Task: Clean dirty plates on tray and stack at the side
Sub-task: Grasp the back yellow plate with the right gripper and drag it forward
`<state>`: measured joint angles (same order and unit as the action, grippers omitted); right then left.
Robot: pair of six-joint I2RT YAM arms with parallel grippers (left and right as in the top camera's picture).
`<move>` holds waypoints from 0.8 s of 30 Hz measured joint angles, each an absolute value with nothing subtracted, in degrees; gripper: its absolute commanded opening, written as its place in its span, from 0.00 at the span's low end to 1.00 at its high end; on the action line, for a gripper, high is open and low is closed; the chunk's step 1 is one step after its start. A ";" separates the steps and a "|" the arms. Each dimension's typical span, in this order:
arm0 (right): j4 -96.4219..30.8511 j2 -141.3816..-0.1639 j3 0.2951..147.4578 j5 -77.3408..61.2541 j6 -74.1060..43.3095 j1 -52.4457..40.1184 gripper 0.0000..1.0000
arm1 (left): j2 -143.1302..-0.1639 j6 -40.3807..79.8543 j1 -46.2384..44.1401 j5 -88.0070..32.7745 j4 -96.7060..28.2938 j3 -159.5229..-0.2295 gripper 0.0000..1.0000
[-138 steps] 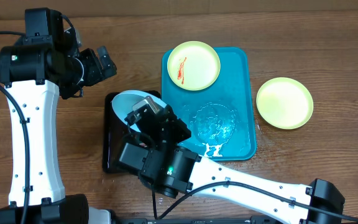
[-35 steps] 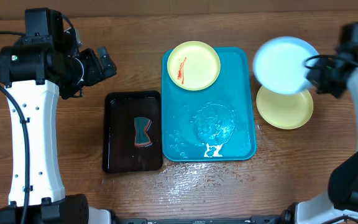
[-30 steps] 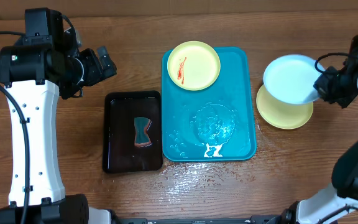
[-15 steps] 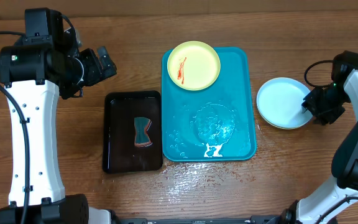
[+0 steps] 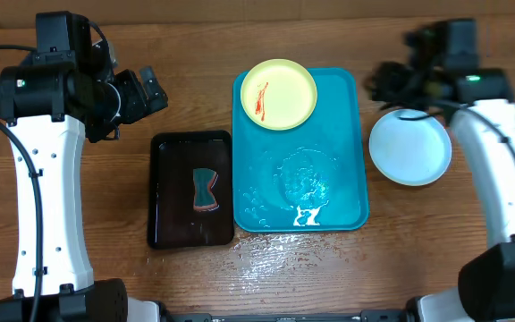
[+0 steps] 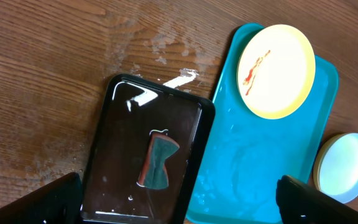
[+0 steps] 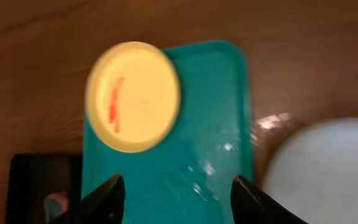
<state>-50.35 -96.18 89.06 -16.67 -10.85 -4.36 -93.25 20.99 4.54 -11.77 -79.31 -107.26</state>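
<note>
A pale yellow-green plate with a red sauce smear lies at the far end of the turquoise tray. To the tray's right, on the table, the light blue plate rests on top of another plate, of which only a thin yellowish rim shows. My right gripper hovers, blurred, between the tray's far right corner and that stack; in its wrist view it is open and holds nothing. My left gripper hangs high to the left of the tray, wide open and holding nothing.
A black tray holding a wet sponge sits against the left side of the turquoise tray. Water and foam pool in the middle of the turquoise tray. Bare wood lies around the trays.
My right gripper lowered the light blue plate onto the yellow-green plate at the side, let it go, opened, and swung up and left toward the tray. The left arm stayed still.
</note>
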 measured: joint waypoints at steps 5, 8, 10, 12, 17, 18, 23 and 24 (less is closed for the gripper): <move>-40.05 -100.60 89.12 -10.87 -8.58 -14.17 0.77 | -93.25 20.99 4.54 -11.77 -79.31 -107.26 1.00; -33.98 -105.86 89.10 -4.56 -7.79 -17.76 0.80 | -93.25 20.99 4.54 -11.75 -79.29 -107.26 1.00; -31.14 -109.65 89.10 -0.86 -7.68 -18.96 0.85 | -93.25 20.99 4.54 -11.75 -79.31 -107.26 1.00; -28.05 -113.69 89.10 2.09 -7.40 -19.29 0.86 | -93.25 20.99 4.54 -11.77 -79.31 -107.26 1.00; -23.51 -122.63 89.10 5.63 -7.44 -18.39 0.77 | -93.25 20.99 4.54 -11.75 -79.31 -107.26 1.00; -23.46 -123.94 89.10 5.93 -7.33 -18.26 0.68 | -93.25 20.99 4.54 -11.75 -79.31 -107.26 1.00; -23.59 -127.20 88.92 4.71 -7.16 -17.80 0.18 | -93.25 20.99 4.54 -11.75 -79.31 -107.26 1.00; -23.83 -127.17 88.95 3.90 -7.44 -17.76 0.04 | -93.25 20.99 4.54 -11.75 -79.31 -107.26 1.00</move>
